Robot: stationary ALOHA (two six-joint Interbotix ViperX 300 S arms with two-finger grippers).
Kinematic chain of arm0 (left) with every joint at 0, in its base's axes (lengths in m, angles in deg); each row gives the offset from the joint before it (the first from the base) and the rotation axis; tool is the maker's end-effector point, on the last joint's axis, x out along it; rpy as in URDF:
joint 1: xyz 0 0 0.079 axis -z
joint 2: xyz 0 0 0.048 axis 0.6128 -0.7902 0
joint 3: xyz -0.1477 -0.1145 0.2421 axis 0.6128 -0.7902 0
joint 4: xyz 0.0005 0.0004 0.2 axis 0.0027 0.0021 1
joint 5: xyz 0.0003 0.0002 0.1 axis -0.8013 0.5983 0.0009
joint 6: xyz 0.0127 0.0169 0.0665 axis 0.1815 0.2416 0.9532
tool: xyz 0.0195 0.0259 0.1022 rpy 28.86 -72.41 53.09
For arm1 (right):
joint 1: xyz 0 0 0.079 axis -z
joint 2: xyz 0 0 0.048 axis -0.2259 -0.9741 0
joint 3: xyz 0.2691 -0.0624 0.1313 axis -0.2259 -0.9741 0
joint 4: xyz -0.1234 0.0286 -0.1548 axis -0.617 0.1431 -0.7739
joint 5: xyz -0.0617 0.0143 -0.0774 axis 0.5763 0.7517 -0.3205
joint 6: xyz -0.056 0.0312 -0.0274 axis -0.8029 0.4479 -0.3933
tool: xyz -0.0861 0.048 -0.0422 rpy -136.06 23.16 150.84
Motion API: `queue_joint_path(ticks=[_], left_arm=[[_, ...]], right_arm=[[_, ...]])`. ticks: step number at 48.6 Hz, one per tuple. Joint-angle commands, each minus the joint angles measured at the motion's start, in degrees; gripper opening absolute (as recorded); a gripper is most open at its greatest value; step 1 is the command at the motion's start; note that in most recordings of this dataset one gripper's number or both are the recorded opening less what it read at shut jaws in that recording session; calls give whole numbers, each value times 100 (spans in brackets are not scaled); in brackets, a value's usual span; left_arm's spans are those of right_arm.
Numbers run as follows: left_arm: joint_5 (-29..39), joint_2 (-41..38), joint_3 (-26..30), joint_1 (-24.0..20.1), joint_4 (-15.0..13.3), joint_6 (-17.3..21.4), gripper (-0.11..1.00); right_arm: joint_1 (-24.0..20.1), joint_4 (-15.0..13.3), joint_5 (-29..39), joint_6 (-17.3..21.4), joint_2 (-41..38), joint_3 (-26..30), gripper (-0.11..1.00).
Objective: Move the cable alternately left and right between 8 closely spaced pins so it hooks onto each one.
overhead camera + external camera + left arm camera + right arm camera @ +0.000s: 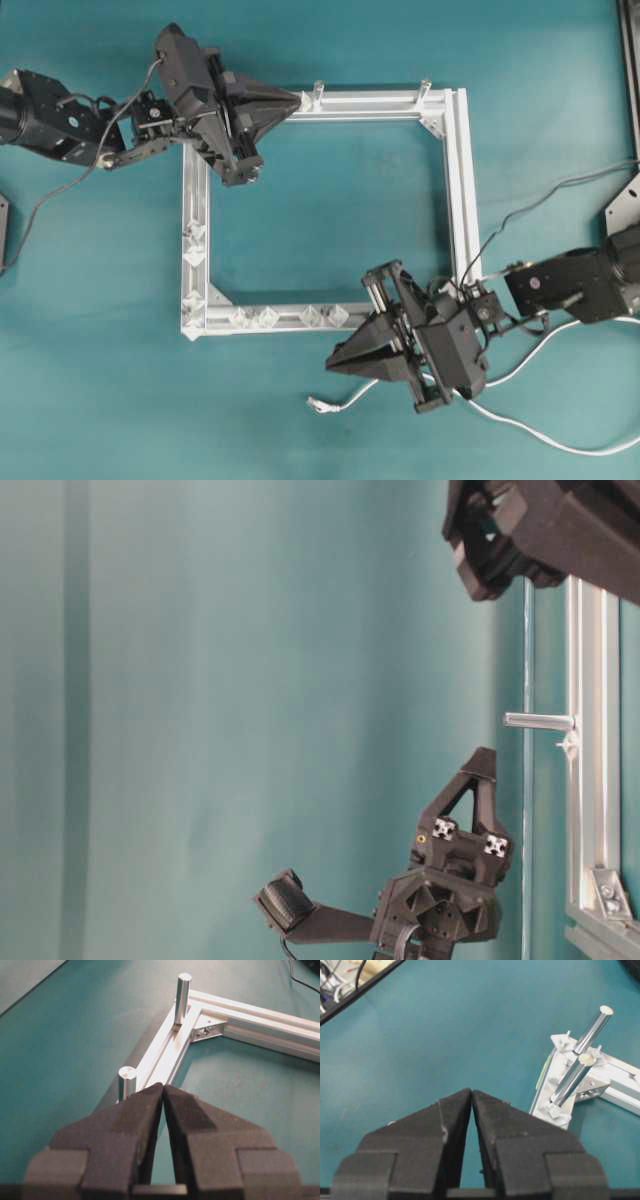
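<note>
On the teal tabletop lies a square frame of ribbed aluminium rail, its small silvery-white diamond-shaped pins set close together along the near rail and up the left one. None of them carries the long, thin white cable, which trails slack on the bare surface beside the frame, its small silvery plug just past the right gripper. That gripper's black foam-padded jaws are pressed together on nothing, probably parked near the plug for a pickup. Over the far-left corner, the left gripper is likewise clenched and empty, beside two slim polished metal cylinders, perhaps ready to steady the frame.
</note>
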Motion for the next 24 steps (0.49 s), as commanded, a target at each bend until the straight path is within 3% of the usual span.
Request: queue_joint_path(ticks=[1, 3, 6, 8, 14, 24], left_arm=[[272, 378, 132, 35, 193, 26, 15], [501, 466, 158, 35, 193, 35, 12], [888, 615, 167, 35, 202, 35, 1], [1125, 756, 176, 44, 211, 44, 0], [1670, 1230, 105, 105, 229, 44, 0], [1995, 1969, -114, 229, 229, 44, 0]], right_arm=[[-53, -18, -26, 53, 26, 62, 19], [-53, -18, 44, 53, 26, 79, 17], [-62, -18, 202, 62, 35, 114, 4], [-79, -18, 308, 62, 53, 149, 0], [-114, -18, 703, 62, 237, 281, 0], [-167, -18, 1846, 97, 703, 527, 0]])
